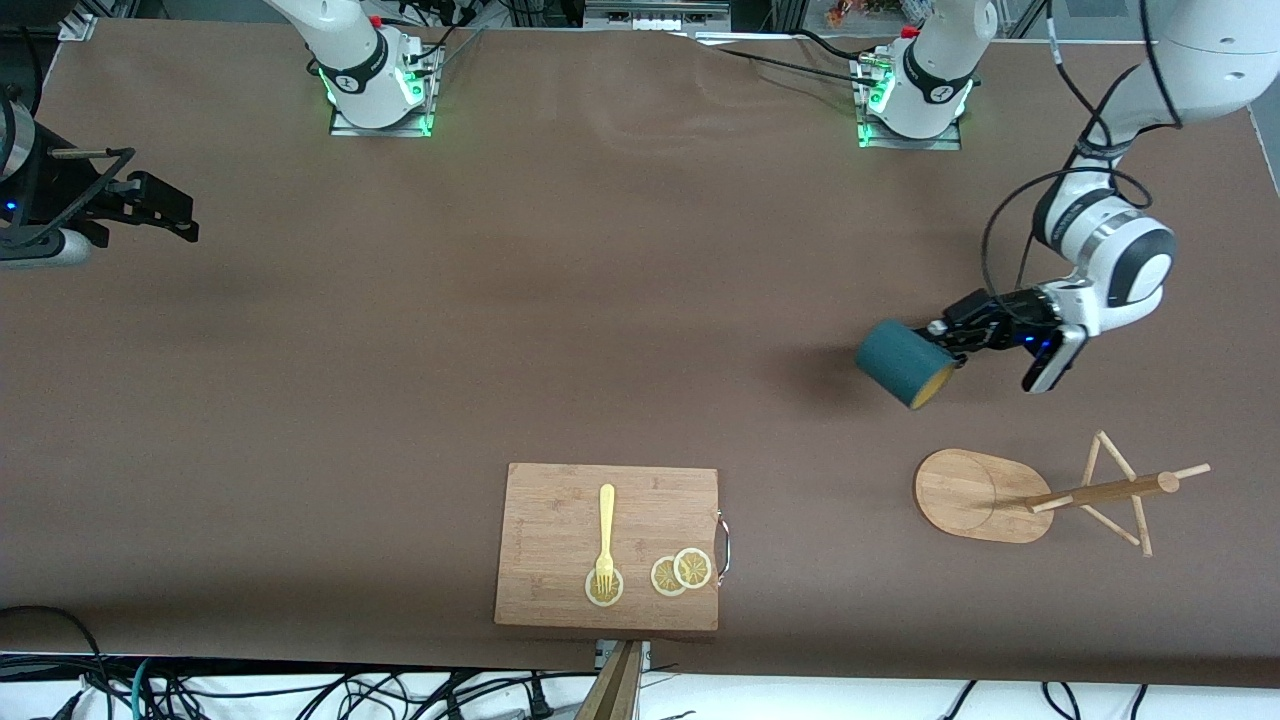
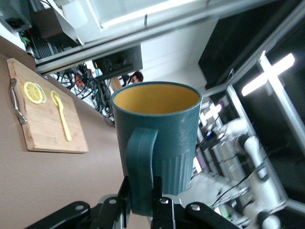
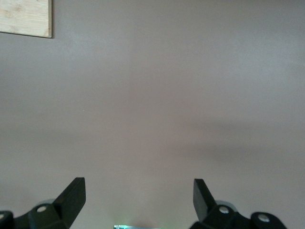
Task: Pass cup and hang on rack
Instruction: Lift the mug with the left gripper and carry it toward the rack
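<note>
Left pincer (image 1: 958,345) was up in the air over bare surface (image 1: 500,330) at the left arm's end, pinching the cup (image 1: 904,363) by its handle (image 2: 141,171). The left wrist view showed the two fingers (image 2: 159,200) pressed onto the handle from either side, with the cup body sitting straight out past the fingertips.

In the front view the cup was tipped on its side, its yellowish mouth angled toward the front camera and the rack, and its closed bottom pointing toward the middle of the surface. It cast a shadow on the surface and was not touching it.

Rack (image 1: 1040,495) stood on the surface nearer to the front camera than the spot under the cup, well apart from it. It had an oval base, a central pole and thin pegs. Nothing hung on the pegs.

Right pincer (image 3: 138,195) was spread wide and holding nothing. The right wrist view showed only bare surface between its fingers and a corner of the cutting board (image 1: 607,546). Right arm waited at its own end of the surface.

The cutting board lay near the camera-side edge, mid-surface, carrying a yellow fork (image 1: 605,535) and lemon slices (image 1: 681,572). The fork's tines rested on one slice; two more overlapped beside the board's metal handle (image 1: 724,546).
</note>
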Robot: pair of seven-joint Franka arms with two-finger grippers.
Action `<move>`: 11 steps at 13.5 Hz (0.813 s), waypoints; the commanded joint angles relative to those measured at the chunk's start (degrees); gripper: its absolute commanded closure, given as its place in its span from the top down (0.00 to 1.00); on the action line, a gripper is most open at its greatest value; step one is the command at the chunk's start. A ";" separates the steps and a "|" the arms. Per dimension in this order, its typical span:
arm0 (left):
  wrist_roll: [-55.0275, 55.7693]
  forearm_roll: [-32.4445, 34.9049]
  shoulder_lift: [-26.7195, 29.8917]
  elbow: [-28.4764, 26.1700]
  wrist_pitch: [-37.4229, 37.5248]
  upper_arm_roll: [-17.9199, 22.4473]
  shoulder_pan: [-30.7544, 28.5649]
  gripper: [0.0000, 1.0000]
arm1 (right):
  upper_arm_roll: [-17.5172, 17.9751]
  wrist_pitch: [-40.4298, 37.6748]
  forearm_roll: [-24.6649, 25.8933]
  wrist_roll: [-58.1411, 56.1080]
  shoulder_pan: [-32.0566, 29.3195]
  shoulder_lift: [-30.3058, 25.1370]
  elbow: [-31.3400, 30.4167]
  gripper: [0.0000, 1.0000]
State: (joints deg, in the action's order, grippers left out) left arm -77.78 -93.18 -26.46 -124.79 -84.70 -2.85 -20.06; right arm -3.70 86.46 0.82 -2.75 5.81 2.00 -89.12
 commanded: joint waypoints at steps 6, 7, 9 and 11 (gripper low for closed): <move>31.63 -2.17 -4.56 8.68 6.74 -0.75 -10.17 0.00 | 0.80 -1.21 -0.29 -0.41 -0.89 0.20 0.35 1.00; 31.64 -3.14 -5.35 8.77 6.82 -0.75 -10.61 0.00 | 0.80 -1.21 -0.29 -0.41 -0.89 0.20 0.35 1.00; 31.81 -5.24 -8.77 11.48 8.22 -0.75 -11.32 0.00 | 0.71 -1.12 -0.29 -0.41 -0.89 0.20 0.35 1.00; 32.69 -7.62 -12.11 13.07 9.71 -0.75 -11.67 0.00 | 0.71 -1.12 -0.29 -0.41 -0.89 0.20 0.35 1.00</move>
State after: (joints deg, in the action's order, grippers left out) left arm -46.37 -98.60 -34.10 -115.46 -77.76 -2.92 -31.06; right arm -3.70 86.07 0.82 -2.76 5.81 2.11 -89.22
